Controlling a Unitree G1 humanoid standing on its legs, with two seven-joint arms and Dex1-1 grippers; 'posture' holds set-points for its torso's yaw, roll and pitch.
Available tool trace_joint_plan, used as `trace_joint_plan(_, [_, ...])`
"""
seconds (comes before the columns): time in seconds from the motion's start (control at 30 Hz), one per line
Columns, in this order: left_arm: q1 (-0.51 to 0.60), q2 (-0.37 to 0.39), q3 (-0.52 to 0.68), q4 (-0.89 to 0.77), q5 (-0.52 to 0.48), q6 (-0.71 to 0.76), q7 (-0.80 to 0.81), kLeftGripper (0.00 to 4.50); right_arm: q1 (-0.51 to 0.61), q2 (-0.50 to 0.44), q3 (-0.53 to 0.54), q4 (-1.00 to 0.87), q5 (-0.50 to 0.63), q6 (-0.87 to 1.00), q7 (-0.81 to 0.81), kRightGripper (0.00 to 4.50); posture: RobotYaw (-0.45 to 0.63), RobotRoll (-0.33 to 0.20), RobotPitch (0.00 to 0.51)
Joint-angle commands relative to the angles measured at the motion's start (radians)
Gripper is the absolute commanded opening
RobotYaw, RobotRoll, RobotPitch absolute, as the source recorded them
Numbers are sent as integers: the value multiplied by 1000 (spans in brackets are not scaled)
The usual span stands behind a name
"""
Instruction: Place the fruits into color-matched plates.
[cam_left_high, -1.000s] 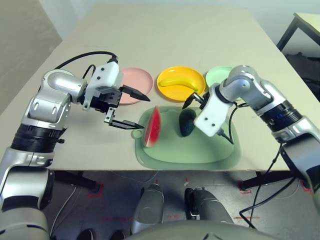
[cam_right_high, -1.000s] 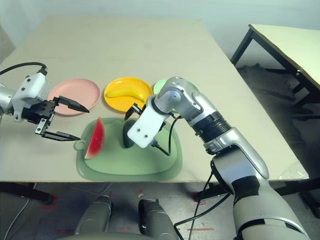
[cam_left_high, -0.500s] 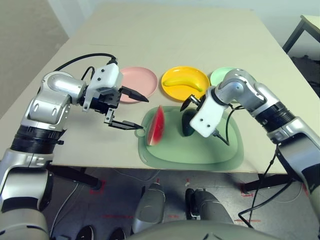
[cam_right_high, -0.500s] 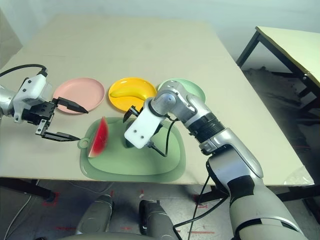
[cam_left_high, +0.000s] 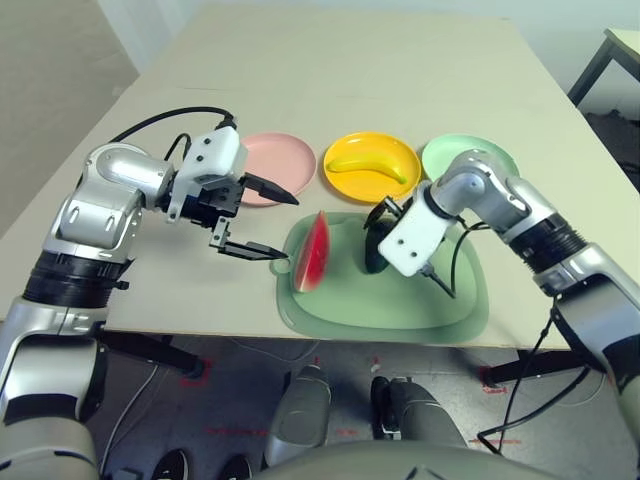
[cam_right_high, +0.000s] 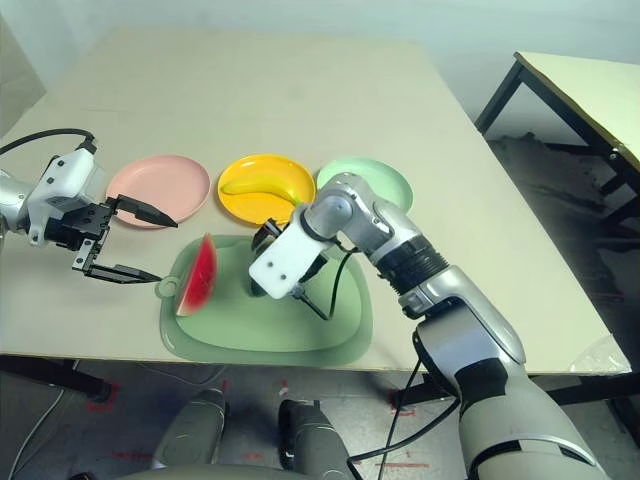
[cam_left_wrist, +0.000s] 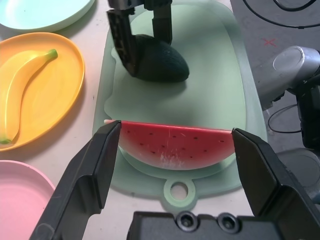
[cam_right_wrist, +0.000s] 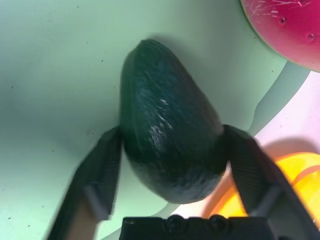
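Right gripper (cam_right_wrist: 167, 175) closed against dark green avocado (cam_right_wrist: 167, 120), one finger pressing each flank, fruit lying on cutting mat (cam_right_wrist: 45, 100). Slip risk judged real: skin glossy, rounded, tapering. Left gripper (cam_left_wrist: 175, 145) wide open, empty, watermelon wedge (cam_left_wrist: 175, 145) upright just beyond fingertips. Beyond: banana (cam_left_high: 365, 166) on yellow plate (cam_left_high: 345, 186); mint green plate (cam_left_high: 450, 152) bare.

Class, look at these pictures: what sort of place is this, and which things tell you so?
Probably a robot test room, not a kitchen: a bare beige table, a red plastic toy watermelon wedge on a light-green cutting mat, and red tape marks on the floor.
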Motion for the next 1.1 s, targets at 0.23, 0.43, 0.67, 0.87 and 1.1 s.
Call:
trace_joint_plan(0.23, [-8,-11,-2,4,14,-3,1,4500,-8,-37,-17,-17,13,32,16,3162,244,0,132])
trace_joint_plan(0.43, [-11,-26,12,8,15,44,62,4500,-117,-144,-77,96,12,31,8,3162,241,0,131])
trace_joint_plan(0.67, [-30,-38,-1,35,40,50,103,4500,-295,-225,-68,508,-145,-43,-210,3162,224,0,126])
trace_joint_plan(0.87, [-38,-49,-7,46,52,37,102,4500,-313,-220,-36,765,-268,-54,-430,3162,218,0,121])
trace_joint_plan(1.1, [-43,-41,-2,44,66,31,94,4500,-299,-191,-31,866,-313,-45,-580,3162,225,0,123])
